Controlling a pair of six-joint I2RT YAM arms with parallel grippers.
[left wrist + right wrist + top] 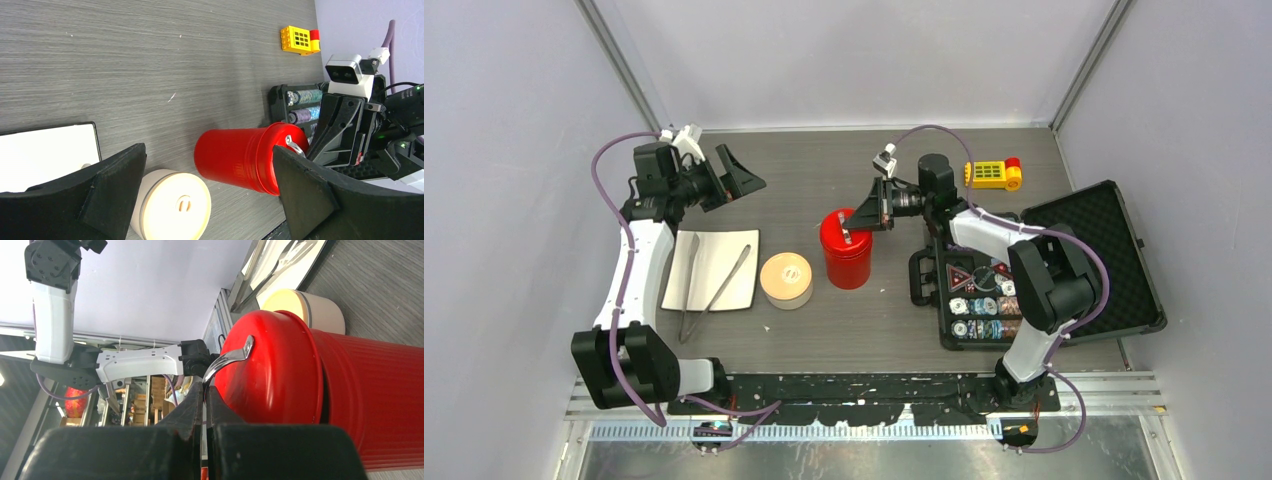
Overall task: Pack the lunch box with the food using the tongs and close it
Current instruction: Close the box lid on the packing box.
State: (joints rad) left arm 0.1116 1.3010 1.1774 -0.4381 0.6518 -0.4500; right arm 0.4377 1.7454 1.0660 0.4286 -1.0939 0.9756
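Lunch box [786, 283], tan lid [175, 206] on, upright near the middle of the table [864, 330], just right of the white tray [714, 255] and just left of a red canister [849, 265]. Tongs [721, 288] flat on that tray, 2 arms joined at the near end, tips toward the far side, joined end past the tray's near edge. Left gripper [727, 180] released, fingers [100, 200] spread wide, held over the far-left part of the table, beyond the tray's far edge, touching nothing. Right gripper [205, 390] clenched on the silver handle [227, 357] of the canister's red lid [270, 375] (lid seated or raised a little: cannot tell). Canister ribbed, upright, between lunch box and case. Open black case [1084, 250] of poker chips at the right, beneath the right arm. Yellow-and-red toy brick [992, 174] at the far right, apart from all else.
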